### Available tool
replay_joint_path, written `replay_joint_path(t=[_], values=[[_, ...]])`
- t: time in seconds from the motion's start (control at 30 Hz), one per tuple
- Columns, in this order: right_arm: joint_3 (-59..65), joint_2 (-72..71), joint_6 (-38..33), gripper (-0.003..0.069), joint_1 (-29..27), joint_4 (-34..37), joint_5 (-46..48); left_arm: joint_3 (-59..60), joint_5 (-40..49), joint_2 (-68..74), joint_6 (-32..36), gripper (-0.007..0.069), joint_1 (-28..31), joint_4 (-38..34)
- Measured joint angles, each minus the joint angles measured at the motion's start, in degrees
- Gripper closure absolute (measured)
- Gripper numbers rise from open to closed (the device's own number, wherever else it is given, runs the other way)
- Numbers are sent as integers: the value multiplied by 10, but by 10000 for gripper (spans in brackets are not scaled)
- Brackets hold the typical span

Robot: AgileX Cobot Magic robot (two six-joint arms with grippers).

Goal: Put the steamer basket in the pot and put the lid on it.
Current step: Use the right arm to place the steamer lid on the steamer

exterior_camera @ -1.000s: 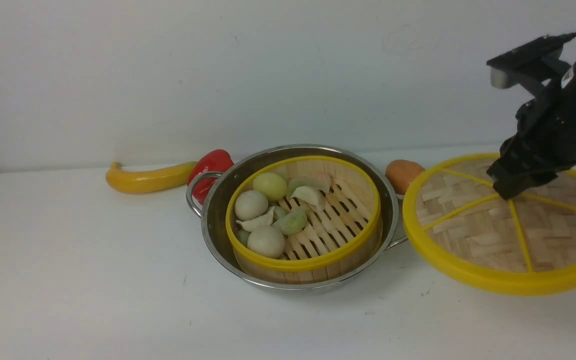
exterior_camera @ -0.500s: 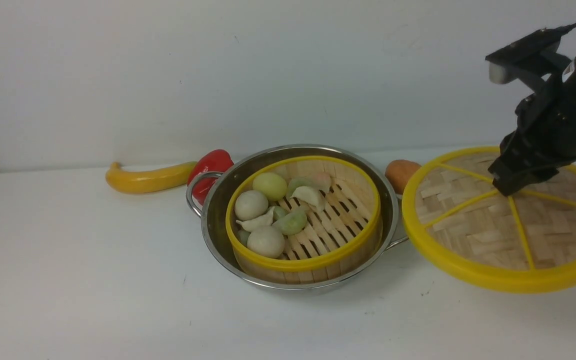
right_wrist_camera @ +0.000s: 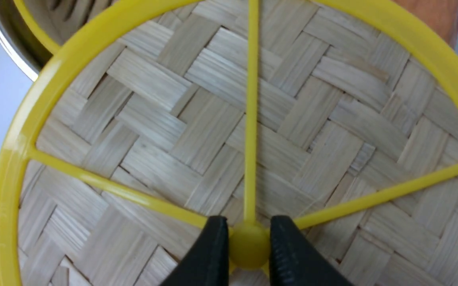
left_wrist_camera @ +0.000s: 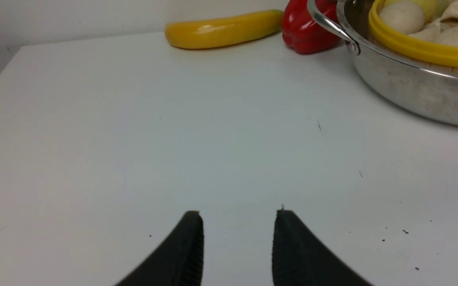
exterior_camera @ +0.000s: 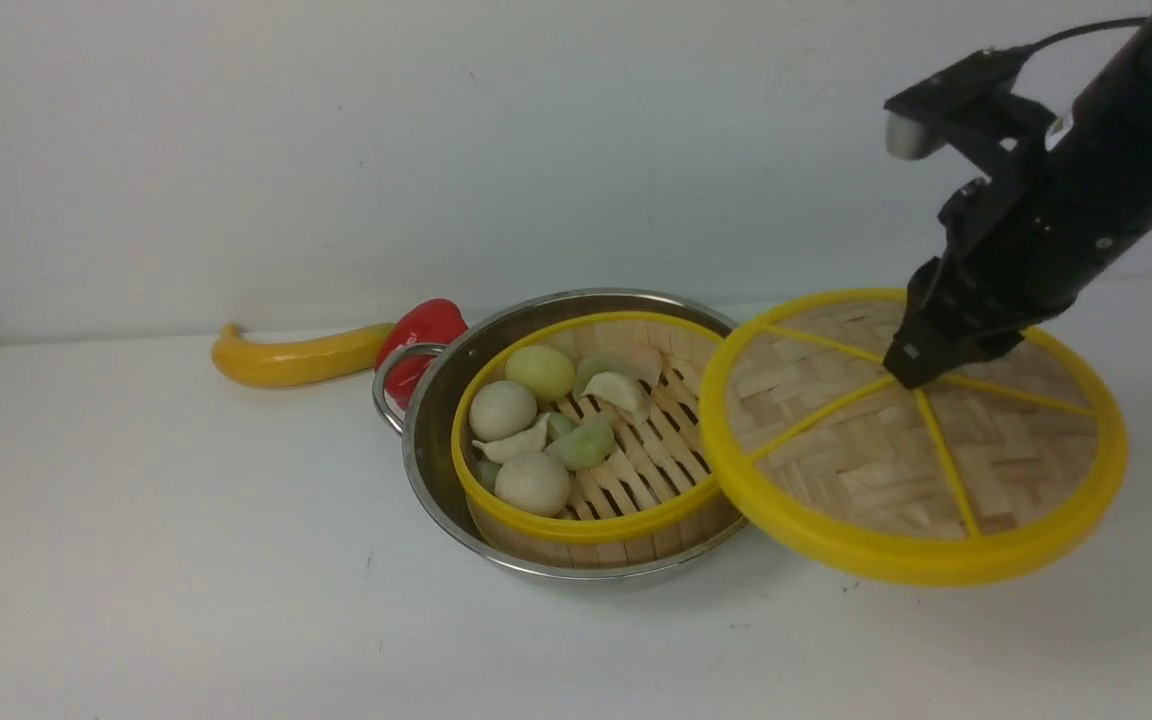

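Flat round woven-bamboo, yellow-rimmed lid (exterior_camera: pixel 866 470) hangs tilted, centre knob pinched by right gripper (exterior_camera: pixel 908 375), one edge over shiny steel pot (exterior_camera: pixel 426 430) holding yellow-rimmed bamboo steamer basket (exterior_camera: pixel 576 527), contact unclear; left gripper (left_wrist_camera: pixel 237 222) jaws apart, empty, above white table (left_wrist_camera: pixel 133 119).

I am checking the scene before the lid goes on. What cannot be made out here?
- Front view: the lid covers the pot's right side and right handle.
- Front view: the right tool hides the lid's knob.
- Right wrist view: an orange-brown thing, cut off by the edge and the lid's rim, cannot be identified.
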Motion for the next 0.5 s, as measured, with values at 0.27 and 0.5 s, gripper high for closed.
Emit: replay_joint_path(t=[0.27,0.5], values=[[-114,73,13,544,34,6,0,0,0,0,0,386,0,0],[-172,120,12,544,66,23,0,0,0,0,0,386,0,0]])
